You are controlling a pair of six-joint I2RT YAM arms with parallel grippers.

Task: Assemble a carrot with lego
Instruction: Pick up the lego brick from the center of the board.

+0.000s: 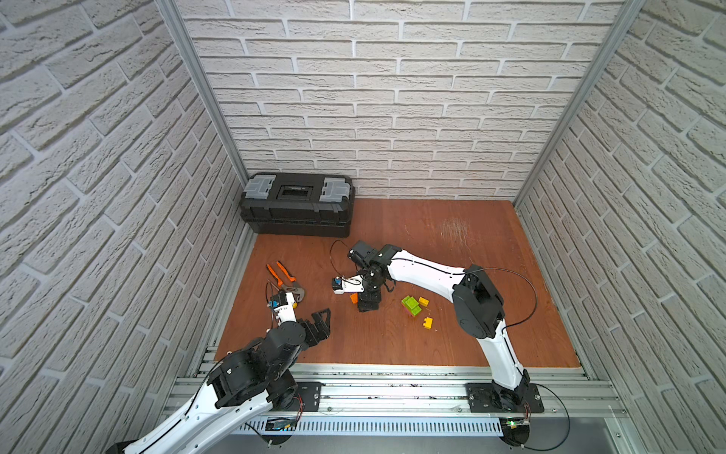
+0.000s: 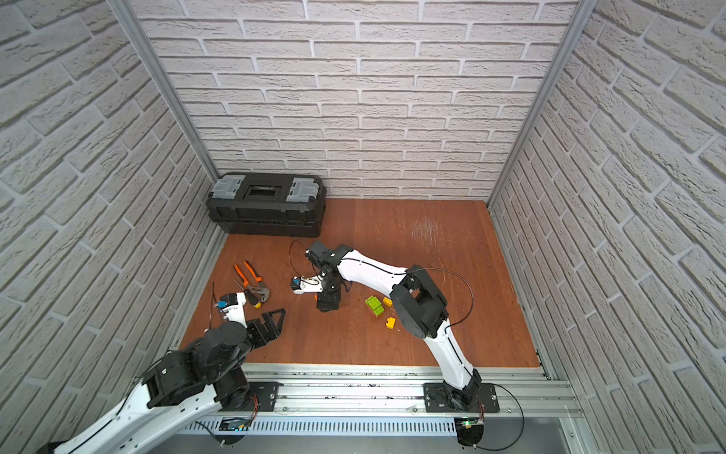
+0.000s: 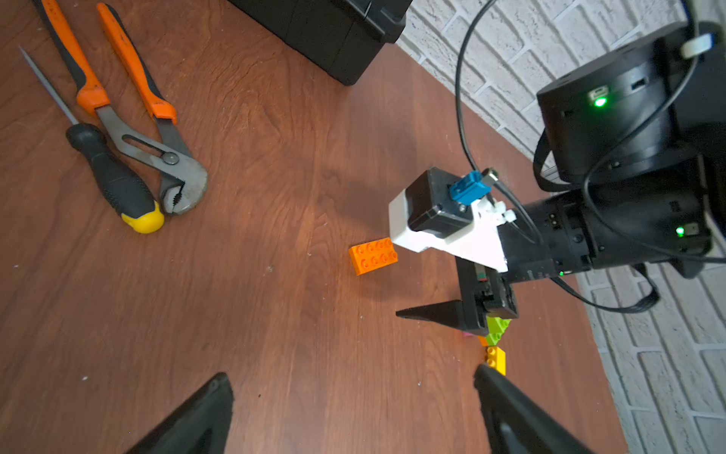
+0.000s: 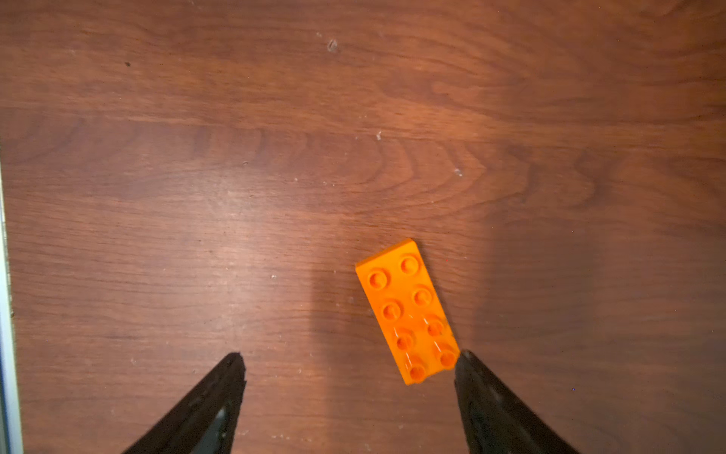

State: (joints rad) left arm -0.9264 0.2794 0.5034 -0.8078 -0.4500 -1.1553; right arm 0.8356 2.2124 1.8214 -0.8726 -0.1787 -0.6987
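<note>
An orange lego brick lies flat on the wooden table, studs up. My right gripper hangs over it, open. In its wrist view one fingertip overlaps the brick's near corner, and the other stands well clear of it. In a top view the brick peeks out beside that gripper. To its right sits the carrot clump, lime green over pink, with two small yellow bricks close by. My left gripper hovers open and empty near the front left; between its fingers is bare wood.
A black toolbox stands at the back left against the wall. Orange-handled pliers and a black screwdriver with a yellow cap lie left of centre. Brick-pattern walls close in three sides.
</note>
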